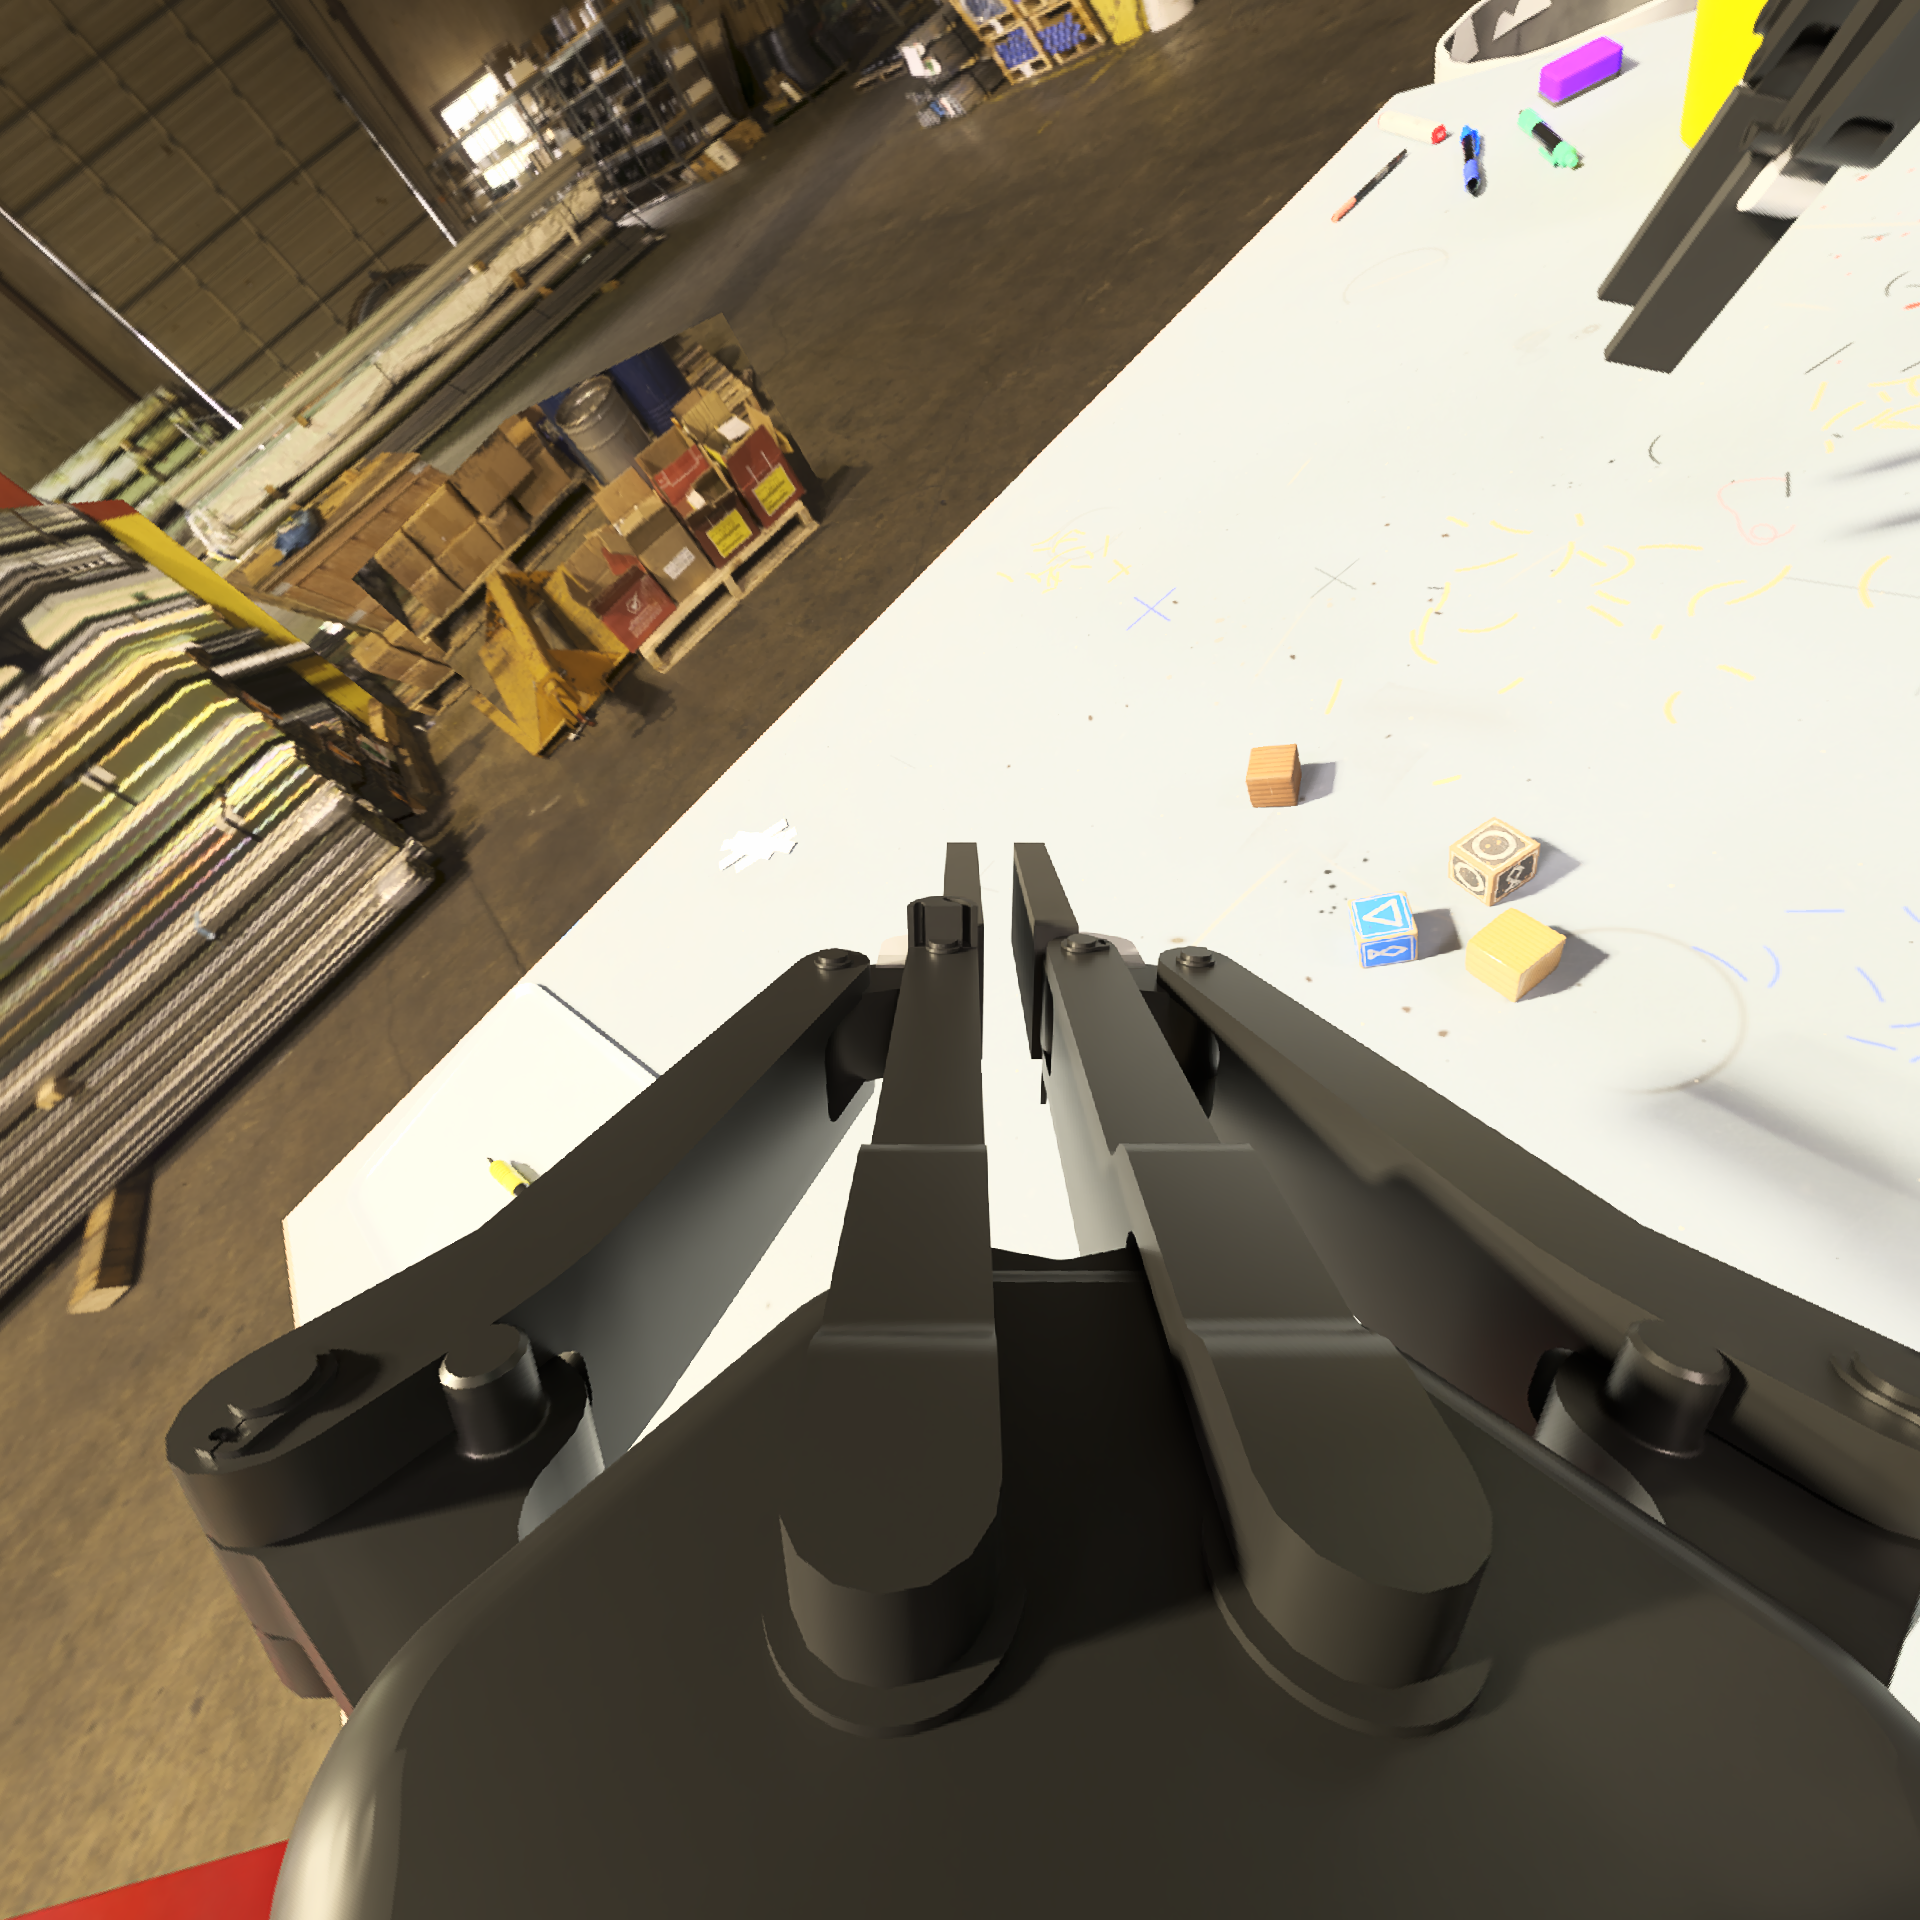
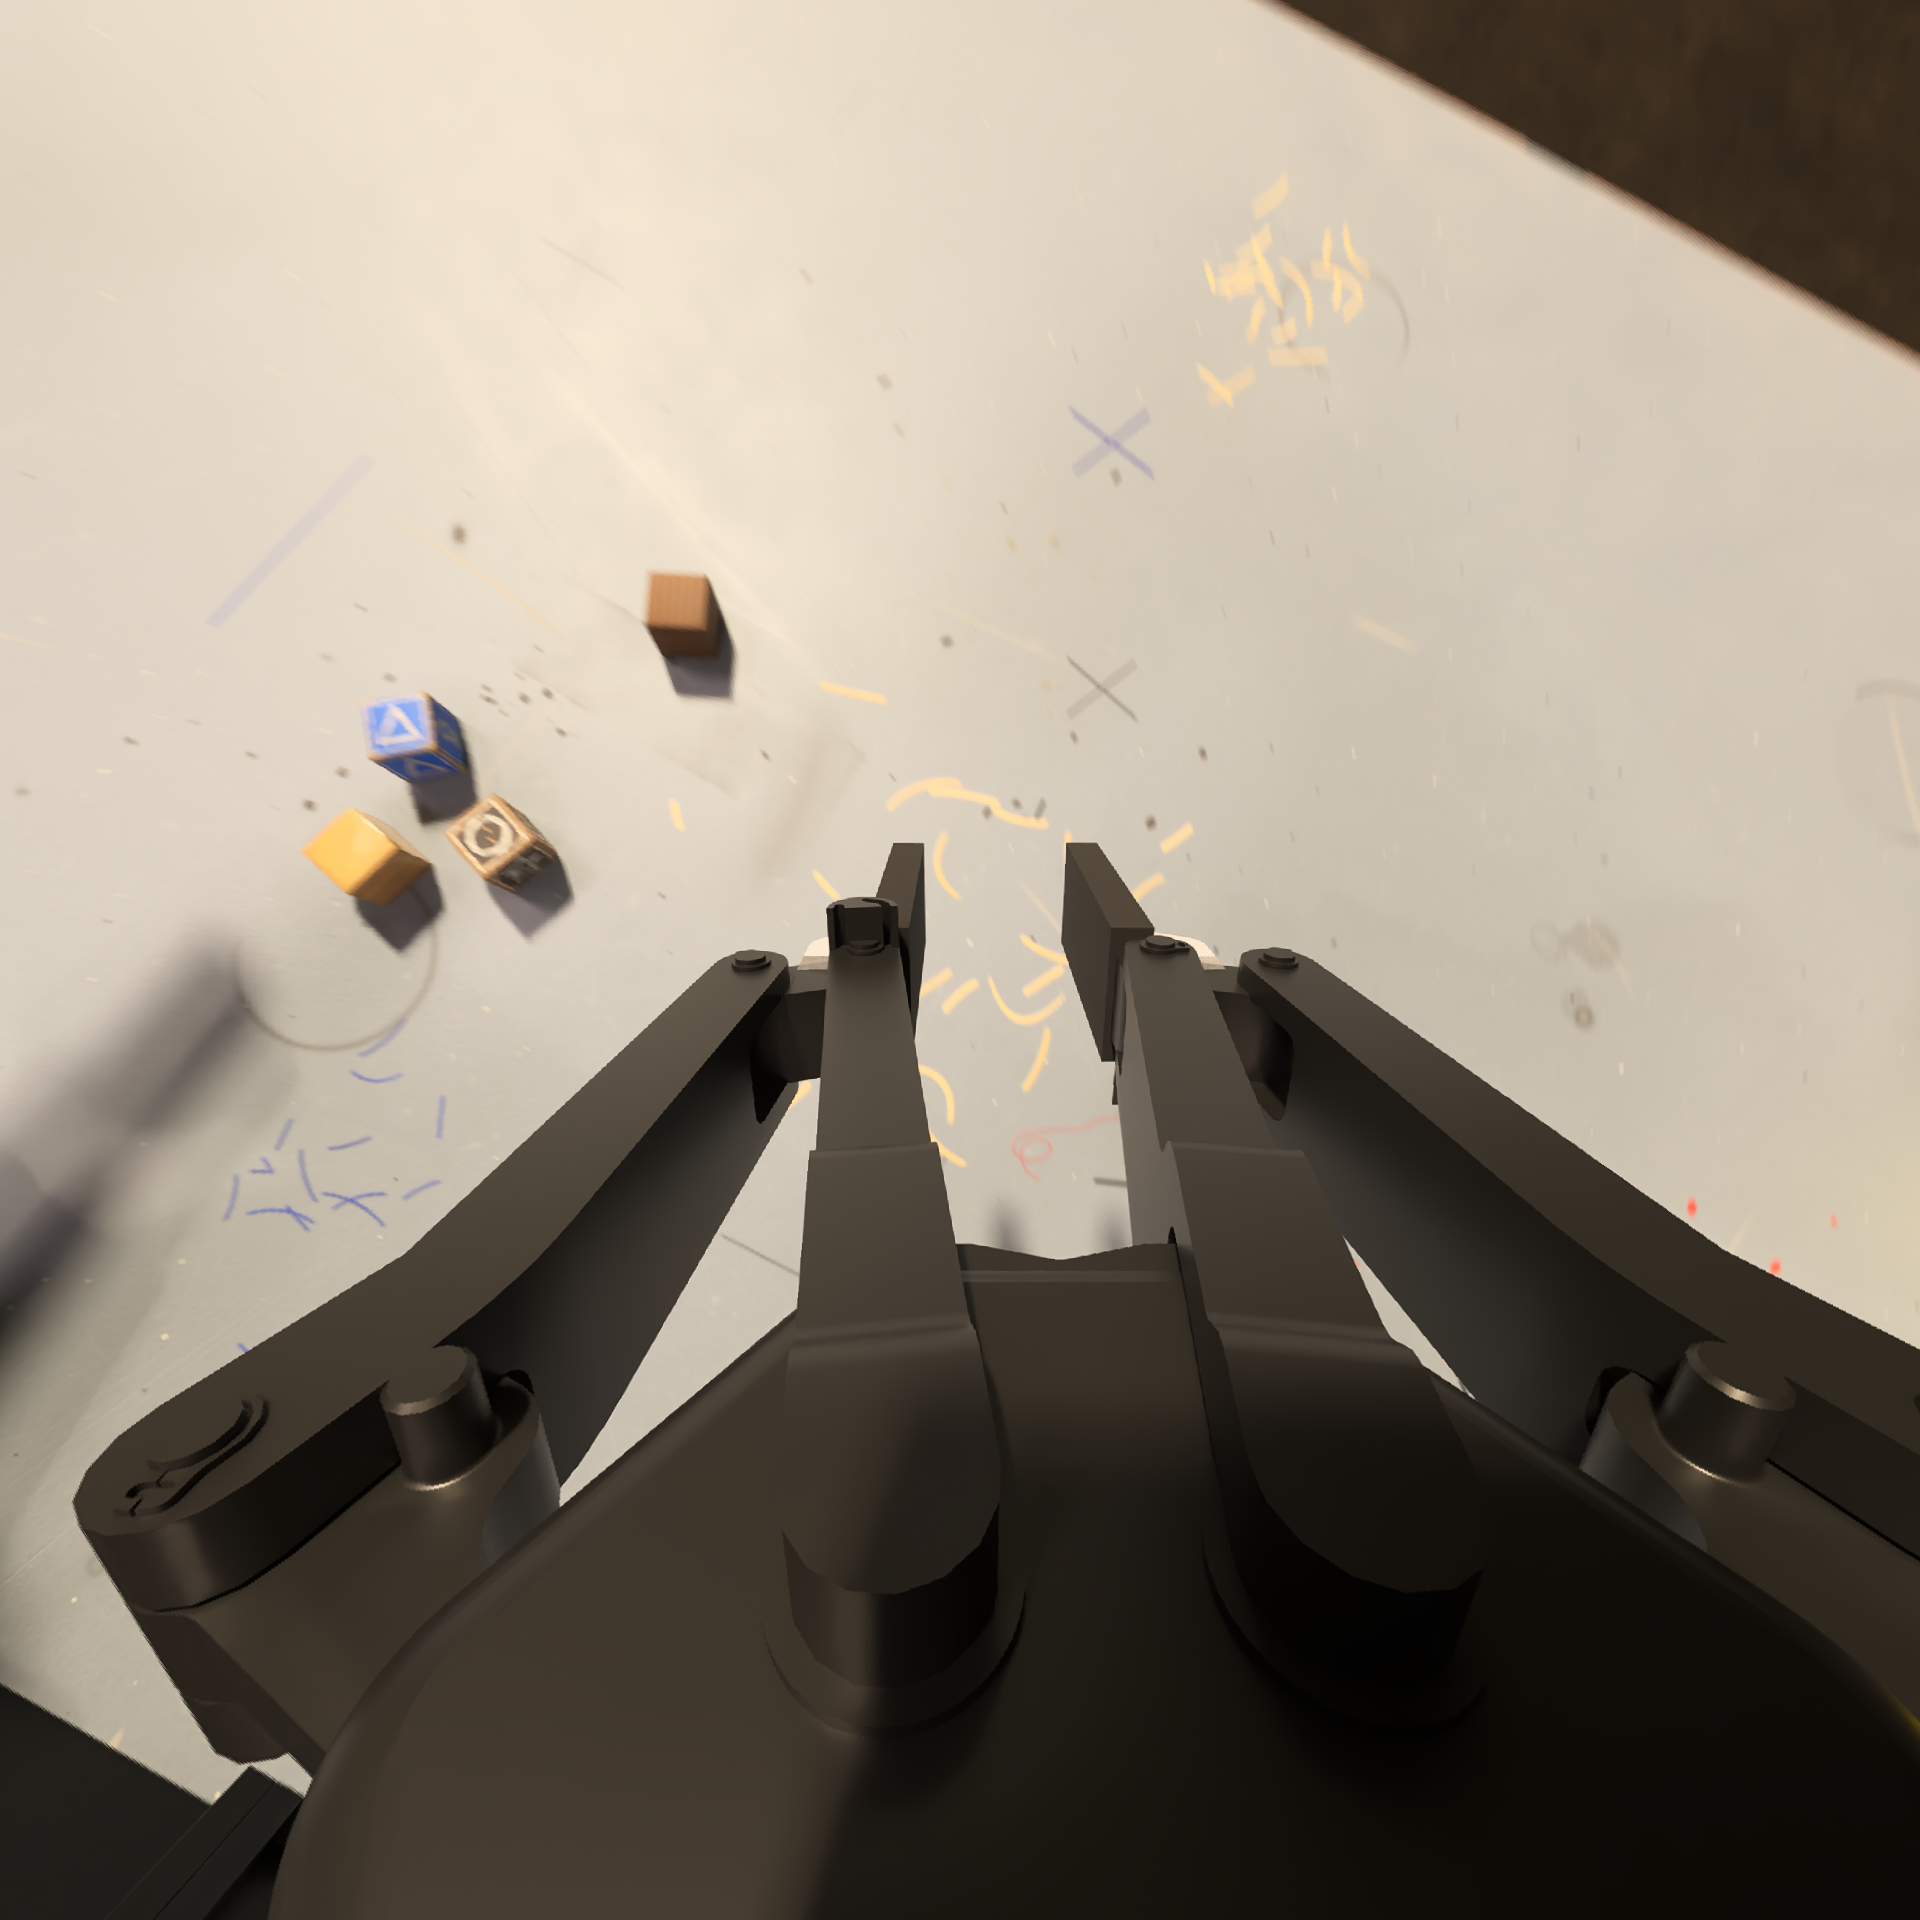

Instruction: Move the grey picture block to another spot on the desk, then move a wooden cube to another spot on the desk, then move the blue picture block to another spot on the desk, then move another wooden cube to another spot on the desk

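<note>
Four small blocks sit together on the white desk. In the left wrist view they lie to the right of my left gripper: a brown wooden cube, the grey picture block, the blue picture block and a yellow wooden cube. The left gripper is above the desk, shut and empty. In the right wrist view the brown cube, blue block, grey block and yellow cube lie left of my right gripper, which is slightly open, empty and raised.
The desk's long edge runs diagonally left of the left gripper, with warehouse floor beyond. At the far end lie a purple eraser, a blue marker, a green marker and a pen. The right arm's gripper hangs at top right.
</note>
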